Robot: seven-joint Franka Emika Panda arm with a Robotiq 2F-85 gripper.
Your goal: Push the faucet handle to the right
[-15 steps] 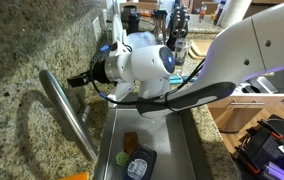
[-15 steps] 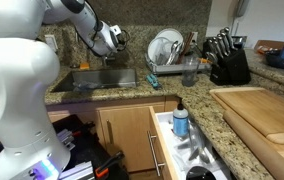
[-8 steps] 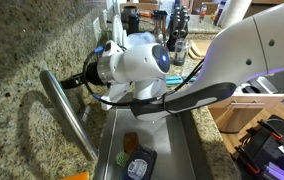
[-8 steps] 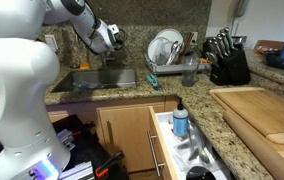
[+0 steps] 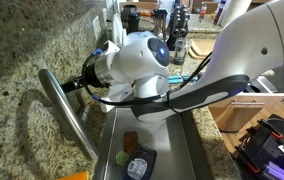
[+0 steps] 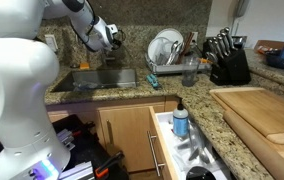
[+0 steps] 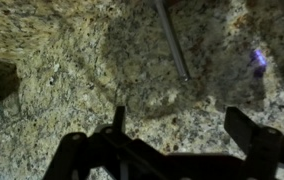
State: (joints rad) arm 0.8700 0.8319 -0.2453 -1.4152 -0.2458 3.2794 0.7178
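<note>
My gripper (image 7: 180,125) is open and empty, its two black fingers spread wide in front of the speckled granite. A slim steel rod, the faucet handle (image 7: 173,42), runs down from the top edge of the wrist view and ends above the gap between my fingers, apart from them. In an exterior view the gripper (image 5: 75,84) sits close beside the upper part of the long silver spout (image 5: 67,112). I cannot make out the handle there. In an exterior view the gripper (image 6: 111,35) hangs above the sink near the backsplash.
The steel sink (image 5: 184,160) holds a dark bottle and small items (image 5: 136,165). A dish rack with plates (image 6: 166,52), a knife block (image 6: 225,60), a cutting board (image 6: 267,108) and an open drawer with a blue bottle (image 6: 181,122) lie along the counter.
The gripper has shifted slightly toward the granite wall and the spout, and the wrist has turned a little.
</note>
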